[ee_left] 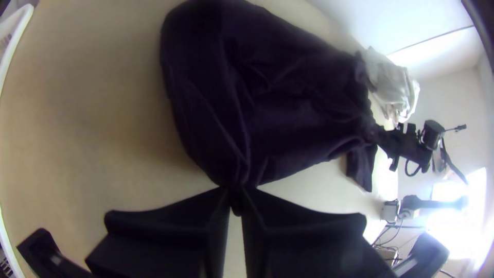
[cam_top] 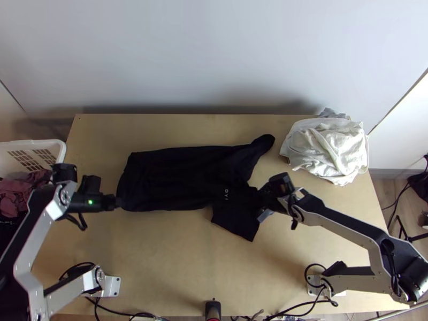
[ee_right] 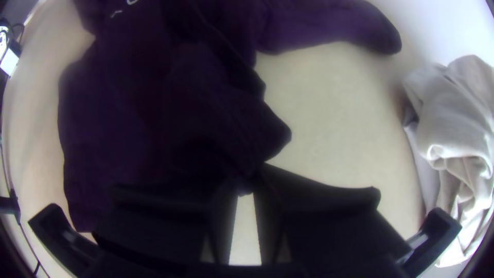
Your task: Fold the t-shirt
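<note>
T-shirt [cam_top: 171, 176] cloth is pinched in both claws: the left claw [ee_left: 235, 193] is closed on the gathered edge at one end, probably the hem, and the right claw [ee_right: 247, 188] is closed on fabric near the other end, by the collar or shoulder. Between the two, the dark shirt lies spread lengthwise on the table [cam_top: 182, 267], somewhat wrinkled. Just beside the right claw, on the side towards the left claw, is some pale lettering [cam_top: 226, 194]. One sleeve [cam_top: 263, 143] points away beyond the right claw, towards the wall; the other [cam_top: 238, 227] lies close by it, nearer the arms' bases.

The step in hand looks like securing both ends for a lengthwise fold, with no finished fold to be made out. The next move likely calls for lifting both claws together, keeping the cloth taut, and carrying the near side over the far one. Uneven lifting could twist the body or leave a sleeve bunched.

Farther out, a heap of white cloth [cam_top: 329, 147] sits past the right claw, and a white basket [cam_top: 32, 143] holding clothes [cam_top: 24, 192] stands outward of the left claw.

Counted: two claws, one shirt, two sleeves, one heap, one basket, one table.
</note>
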Controlling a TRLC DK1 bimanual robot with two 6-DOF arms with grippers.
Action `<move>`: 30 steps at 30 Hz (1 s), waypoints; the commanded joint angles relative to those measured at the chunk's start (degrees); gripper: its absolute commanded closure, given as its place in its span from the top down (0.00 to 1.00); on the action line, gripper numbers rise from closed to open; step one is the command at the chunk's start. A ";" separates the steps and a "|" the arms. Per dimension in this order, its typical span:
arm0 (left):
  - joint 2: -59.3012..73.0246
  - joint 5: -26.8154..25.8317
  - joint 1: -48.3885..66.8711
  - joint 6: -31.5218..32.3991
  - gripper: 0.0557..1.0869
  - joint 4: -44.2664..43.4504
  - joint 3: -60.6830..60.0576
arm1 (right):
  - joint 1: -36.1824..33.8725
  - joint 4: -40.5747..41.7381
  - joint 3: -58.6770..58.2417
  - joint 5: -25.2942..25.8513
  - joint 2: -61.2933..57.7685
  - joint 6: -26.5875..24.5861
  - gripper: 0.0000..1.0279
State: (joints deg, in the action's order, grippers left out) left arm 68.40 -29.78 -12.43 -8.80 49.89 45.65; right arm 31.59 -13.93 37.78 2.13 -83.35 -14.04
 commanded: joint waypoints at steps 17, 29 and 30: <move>-18.39 -0.98 15.85 14.33 0.16 -4.71 -12.60 | -15.51 -0.39 -8.51 -0.90 13.83 -10.13 0.14; -19.01 0.51 14.36 15.83 0.16 -5.15 -14.01 | -8.48 -9.45 -5.17 -0.81 14.27 -0.28 0.96; -19.09 0.60 14.27 15.74 0.16 -5.15 -14.27 | -8.48 -10.41 -5.00 -0.81 14.71 0.16 0.96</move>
State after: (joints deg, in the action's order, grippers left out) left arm 49.95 -29.89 2.90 6.90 45.06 32.84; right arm 21.71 -19.09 31.46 1.48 -70.04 -17.10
